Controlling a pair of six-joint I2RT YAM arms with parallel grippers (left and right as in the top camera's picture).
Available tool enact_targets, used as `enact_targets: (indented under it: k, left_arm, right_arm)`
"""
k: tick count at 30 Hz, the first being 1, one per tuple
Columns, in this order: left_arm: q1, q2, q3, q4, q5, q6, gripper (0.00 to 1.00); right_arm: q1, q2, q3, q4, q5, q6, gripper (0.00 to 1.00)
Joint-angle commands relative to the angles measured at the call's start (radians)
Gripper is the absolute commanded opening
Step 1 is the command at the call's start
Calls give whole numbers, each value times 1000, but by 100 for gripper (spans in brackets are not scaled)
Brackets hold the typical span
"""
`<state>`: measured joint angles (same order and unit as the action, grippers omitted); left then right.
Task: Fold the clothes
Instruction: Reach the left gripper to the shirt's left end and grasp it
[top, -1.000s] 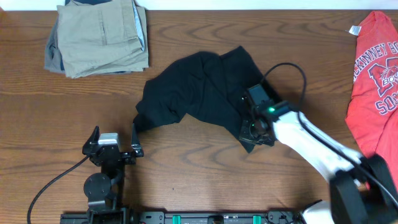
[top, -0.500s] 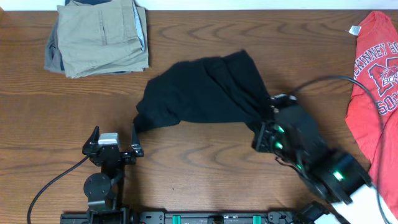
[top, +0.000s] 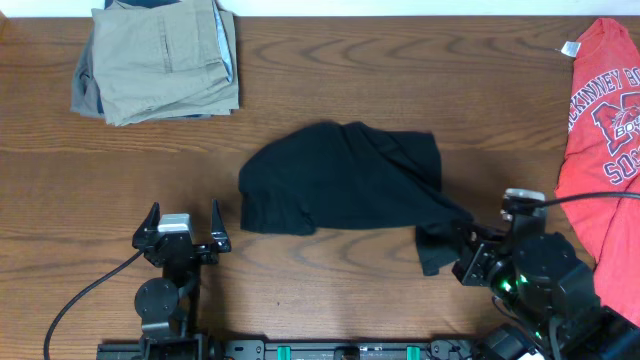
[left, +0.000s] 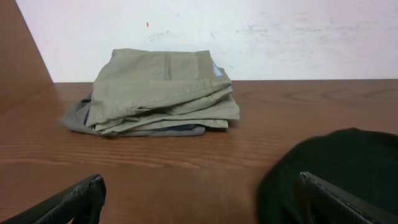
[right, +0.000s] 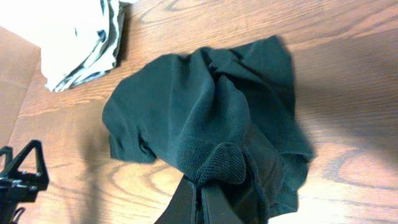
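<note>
Wooden table (top: 330, 60) bears black T-shirt (top: 330, 180), khaki trousers (top: 160, 60) (folded), red T-shirt (top: 600, 130)

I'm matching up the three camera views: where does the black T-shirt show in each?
Overhead: black T-shirt in the middle of the table.
Left wrist: T-shirt at the lower right edge.
Right wrist: T-shirt fills the centre.
Shared landmark: folded khaki trousers.

Brown wood table (top: 330, 70), white wall (left: 280, 37) — faintly smudged

Folded khaki trousers (top: 158, 62) far left; red T-shirt (top: 600, 130) right edge.
</note>
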<state>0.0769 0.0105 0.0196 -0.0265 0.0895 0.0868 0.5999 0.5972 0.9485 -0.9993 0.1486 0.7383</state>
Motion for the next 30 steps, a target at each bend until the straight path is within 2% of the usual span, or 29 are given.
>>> enact_targets:
  k: [1, 10, 13, 16, 22, 26, 30]
  left_arm:
    - [3, -6, -16, -34, 6, 14, 98]
    - [3, -6, -16, -34, 11, 3, 98]
    - [3, -6, -16, -19, 83, -42, 98]
    - [2, -6, -16, 41, 251, -130, 98]
    - [2, -6, -16, 21, 622, -286, 98]
    - [2, -6, -14, 169, 843, -338, 98]
    - [3, -4, 50, 271, 849, -386, 98]
  right_arm:
    - [8, -8, 32, -8, 58, 1, 1]
    - [8, -8, 32, -67, 62, 1, 1]
    - [8, -8, 32, -66, 63, 1, 1]
    - [8, -8, 32, -67, 65, 1, 1]
    - [8, -8, 31, -68, 65, 1, 1]
    - [8, -8, 31, -72, 65, -5, 1]
    - [8, -8, 31, -67, 65, -6, 1]
